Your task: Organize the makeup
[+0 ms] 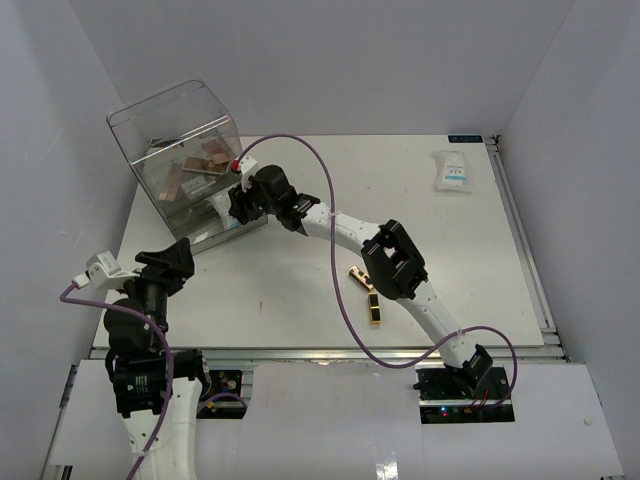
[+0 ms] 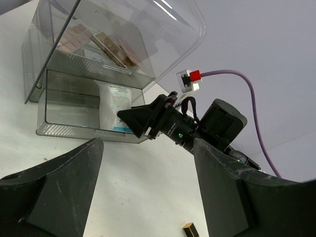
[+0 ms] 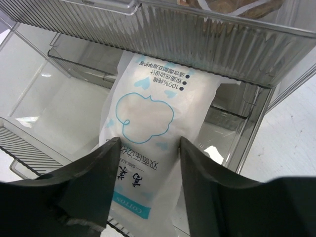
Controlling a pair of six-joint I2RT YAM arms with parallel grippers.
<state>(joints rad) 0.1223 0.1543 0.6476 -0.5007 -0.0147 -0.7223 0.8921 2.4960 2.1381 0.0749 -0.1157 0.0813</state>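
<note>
My right gripper (image 3: 146, 143) reaches into the lower tier of the clear plastic box (image 1: 165, 125), closing on a white-blue sachet (image 3: 153, 108) that lies between its fingers. The sachet's far end lies inside that tier (image 2: 118, 106). Pink-brown eyeshadow palettes (image 1: 195, 165) lie in the upper tier (image 2: 113, 47). A second sachet (image 1: 453, 170) lies at the table's far right. Two black-and-gold lipstick tubes (image 1: 358, 277) (image 1: 374, 308) lie mid-table under the right arm. My left gripper (image 1: 180, 262) hangs open and holds nothing, in front of the box.
The box's lid (image 2: 128, 24) is tilted up and open. A purple cable (image 1: 335, 250) loops from the right wrist over the table. White walls close the table on three sides, and a rail (image 1: 525, 250) runs along its right edge.
</note>
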